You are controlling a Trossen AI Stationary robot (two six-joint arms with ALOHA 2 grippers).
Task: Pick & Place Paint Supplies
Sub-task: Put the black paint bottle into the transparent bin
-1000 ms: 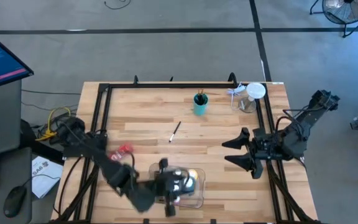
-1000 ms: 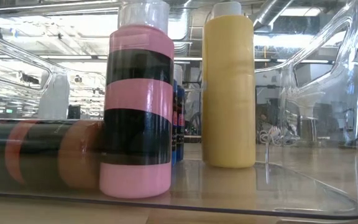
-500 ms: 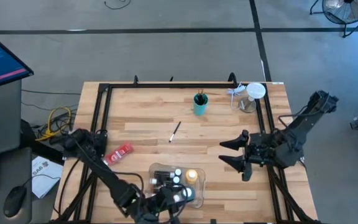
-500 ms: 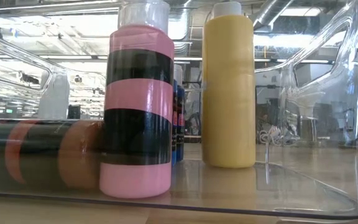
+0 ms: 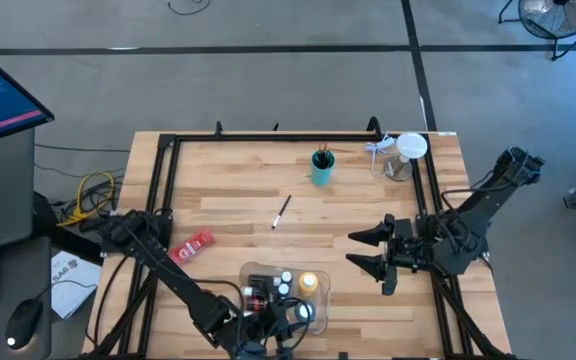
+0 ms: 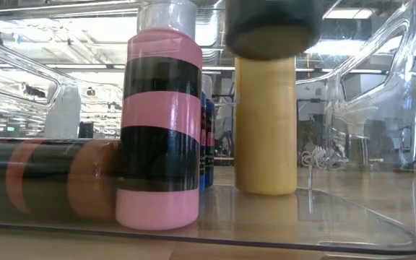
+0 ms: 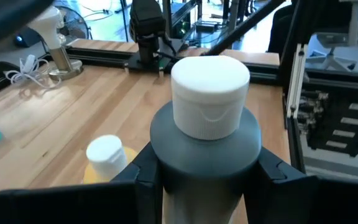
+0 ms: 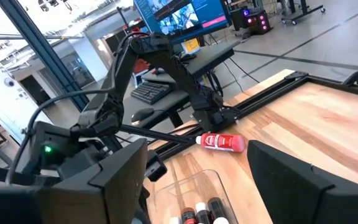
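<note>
The left pincer (image 7: 207,177) is closed on a grey bottle (image 7: 205,146) with a white cap (image 7: 210,96), its fingers (image 7: 143,171) pressed to either side of the body just under the shoulder, and in the high view it hangs over the clear tray (image 5: 320,300) at the worktop's 6 o'clock edge. In the low view the bottle's dark base (image 6: 271,27) hovers in front of the yellow bottle's top, apart from it or barely so; I cannot tell which. The bottle looks like stiff, smooth plastic, light to middling in weight and likely slippery, so a hold low on the round body seems safer than on the cap. Inside the tray stand a pink-and-black bottle (image 6: 160,119) and a blue one (image 6: 208,141) behind it, leaving little free floor; setting down between them could tip a neighbour. Still out on the worktop (image 5: 228,190) are a red tube (image 5: 192,246) at 9 o'clock of the tray's far side and a brush (image 5: 281,212) near the centre. A teal cup (image 5: 322,168) stands toward 12 o'clock. The right pincer (image 5: 368,250) waits at 3 o'clock with fingers spread wide, holding nothing.
</note>
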